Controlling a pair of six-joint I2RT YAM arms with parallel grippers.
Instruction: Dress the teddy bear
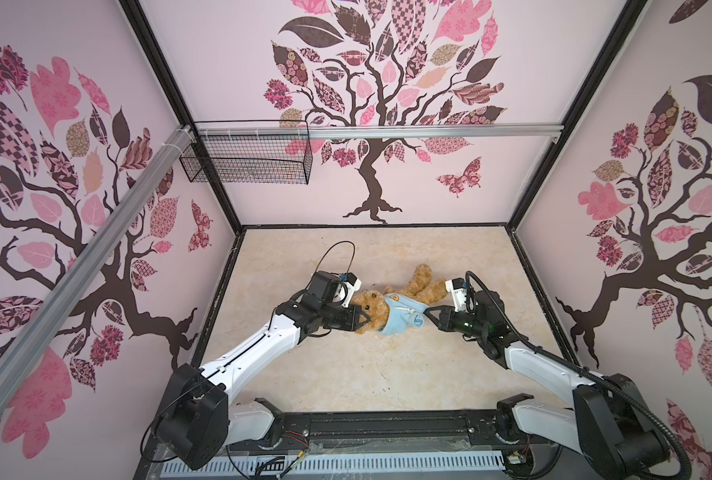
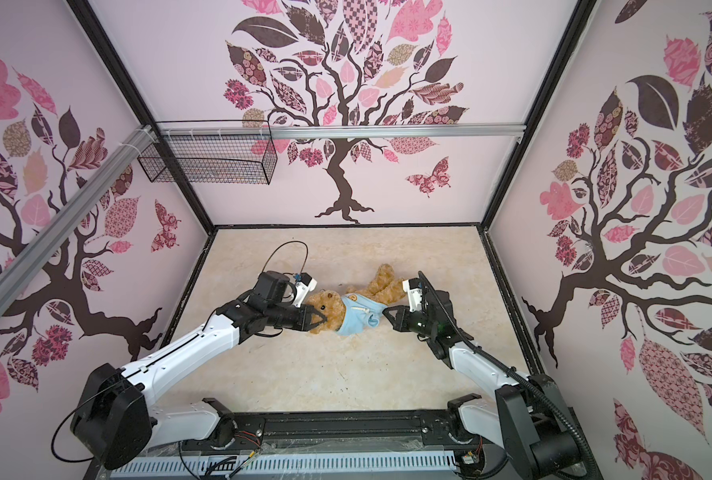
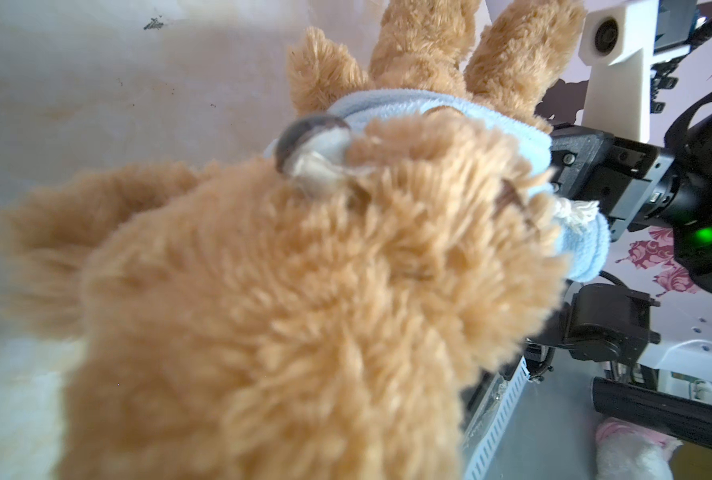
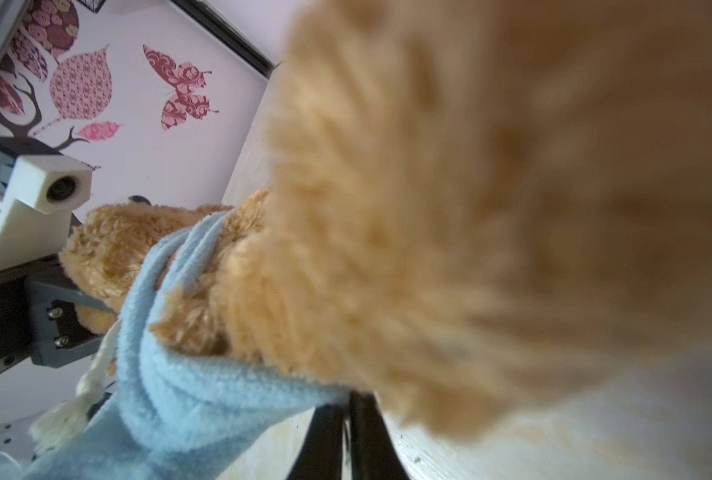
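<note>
Two grippers on the job, one at each end of the teddy bear (image 1: 374, 311). Bear is held up above the tabletop (image 1: 346, 374) near its middle, head toward the left arm, legs angled toward the back wall and the right arm. Light blue hoodie (image 1: 402, 315) is bunched round the torso, orange patch facing up.

Step in hand, as I read it: pulling the hoodie down the body while the head is anchored.

- Left gripper (image 1: 361, 319): fingers pressed shut on fur at the top of the bear's head. The left wrist view is filled with head fur and its own fingers are not visible there.
- Right gripper (image 1: 428, 311): fingers (image 4: 329, 440) nearly together, pinching the hoodie hem. The cloth runs taut to the tips, just beside the bear's rump and below the legs. The legs are not touched.

Next move likely calls for tugging the hem toward the legs against the left hold, a gentle pull so the fleece doesn't slip out. Can't tell whether the arms are in the sleeves. One cuff near the right gripper looks limp, so check that.
</note>
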